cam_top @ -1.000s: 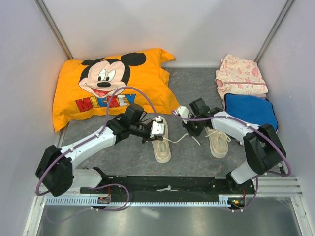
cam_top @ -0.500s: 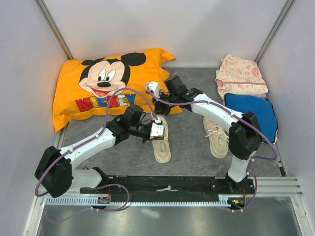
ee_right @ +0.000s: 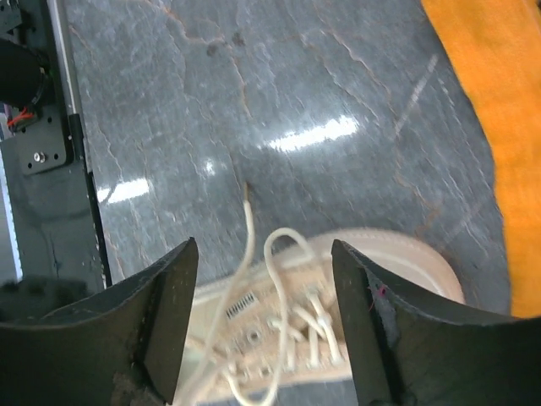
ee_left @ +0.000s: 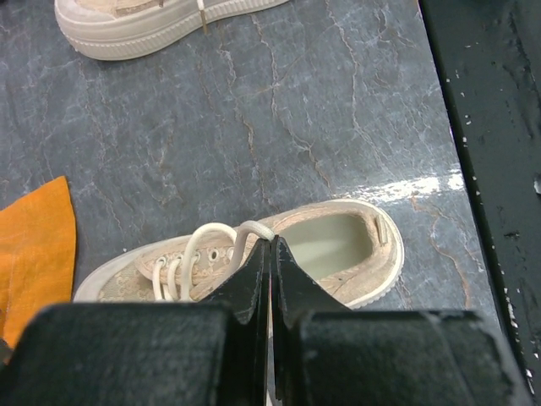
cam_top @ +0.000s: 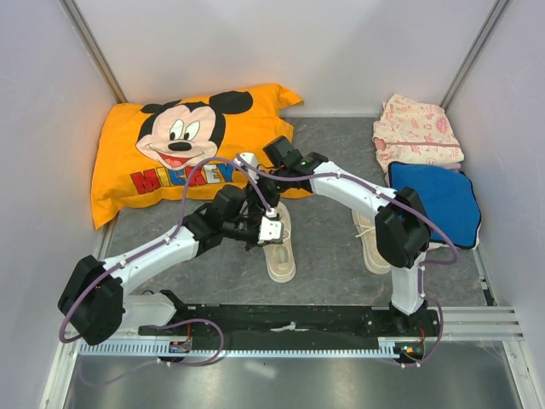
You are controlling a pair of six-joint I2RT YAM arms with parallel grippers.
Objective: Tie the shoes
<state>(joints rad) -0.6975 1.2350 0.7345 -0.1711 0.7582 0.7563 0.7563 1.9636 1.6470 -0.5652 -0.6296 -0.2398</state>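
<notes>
Now the left claw (ee_left: 270,250) pinches the lace loop (ee_left: 211,230), the right claw (ee_right: 264,258) is spread over the shoe (ee_right: 414,272), and a snag could tug the loop free.

Orange Mickey pillow (cam_top: 192,153) at far left, pink floral cloth (cam_top: 417,129) touching blue cushion (cam_top: 436,192) at right

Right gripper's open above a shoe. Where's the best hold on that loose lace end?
Probably the lace end just past the shoe, where it seems to lie alone on bare floor. Come straight down: the strand runs between the right gripper fingers, so shutting should pinch it crosswise.
</notes>
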